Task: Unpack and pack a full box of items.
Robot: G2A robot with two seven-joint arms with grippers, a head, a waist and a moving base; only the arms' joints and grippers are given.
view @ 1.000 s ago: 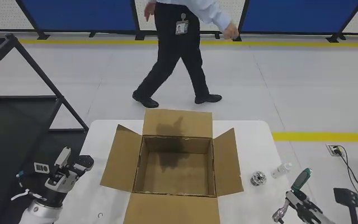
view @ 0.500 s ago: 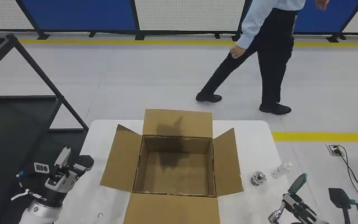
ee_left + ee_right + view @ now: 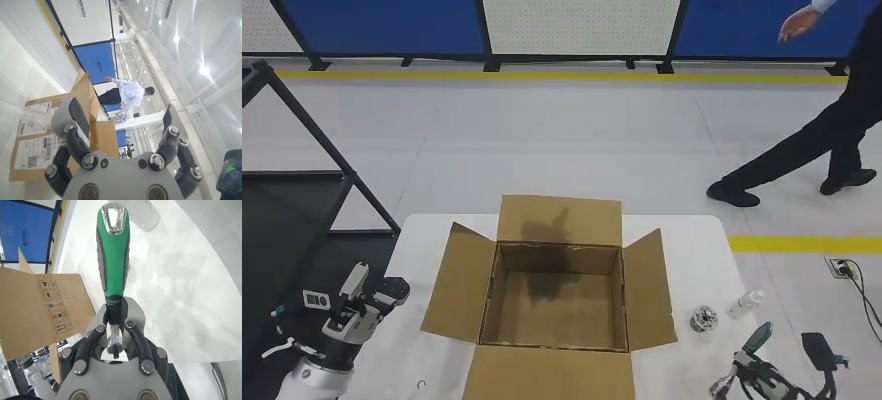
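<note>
The cardboard box [image 3: 558,222] is standing in the middle of the table [image 3: 692,250] with its four flaps lying open outward, and its bare brown bottom is showing. To the right of the box, a small round metal piece [image 3: 702,319] is sitting just beside the right flap, and a small clear bottle [image 3: 745,303] is standing upright a little farther right.

The ratchet wrench [image 3: 113,256] is coming down over the right near part of the table, to the right of the box, in the right gripper [image 3: 115,313]. The fingers are pinching it at the dark neck just under the green handle, and the metal head is sitting back toward the palm. Its long axis is running in line with the gripper. Seen from above, the handle is pointing toward the far edge of the table and leaning a little to the right.

The left gripper [image 3: 122,111] is hanging left of the box, near the left near corner of the table, with its fingers spread wide apart.
</note>
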